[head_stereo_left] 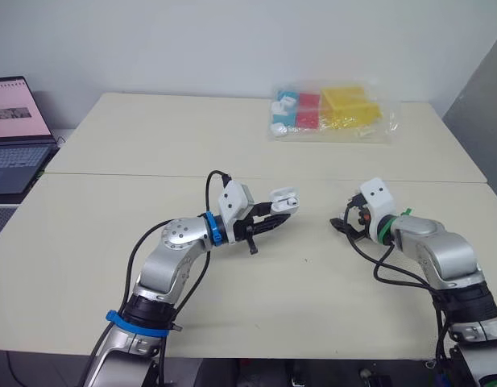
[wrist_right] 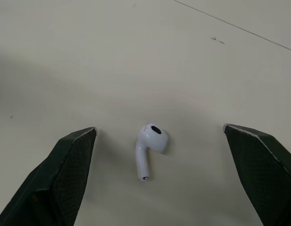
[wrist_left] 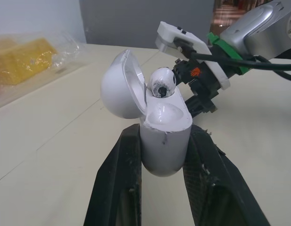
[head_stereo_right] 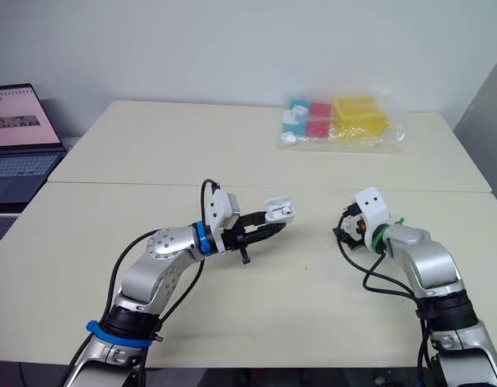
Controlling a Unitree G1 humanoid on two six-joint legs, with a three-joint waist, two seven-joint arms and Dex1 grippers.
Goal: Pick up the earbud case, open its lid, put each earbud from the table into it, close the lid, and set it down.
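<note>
Left gripper (wrist_left: 163, 141) is clamped on the lower body of the earbud case (wrist_left: 166, 125), one black finger on each side. It holds the case clear of the table (head_stereo_left: 312, 290) near the middle. The lid (wrist_left: 119, 87) is swung open, and one earbud (wrist_left: 162, 82) sits in its socket while the socket beside it looks empty.

The right gripper (wrist_right: 159, 129) is spread wide and holds nothing. It hangs low over the second earbud (wrist_right: 150, 141), which lies on its side on the bare tabletop between the two fingertips and touches neither.

The step in hand appears to be picking up this last earbud, so roughly half of the loading is done. The next move likely calls for lowering the fingers and pinching the small, smooth bud without flicking it away. The bud would then go to the open case, stem first into the free socket.

Seen from the head, the left arm is bent at the elbow, with its forearm reaching forward and inward and the case mouth tilted toward the other arm. The right forearm angles inward, its wrist turned down toward the table. A bag of coloured items (head_stereo_left: 333, 113) lies well apart at the far edge.
</note>
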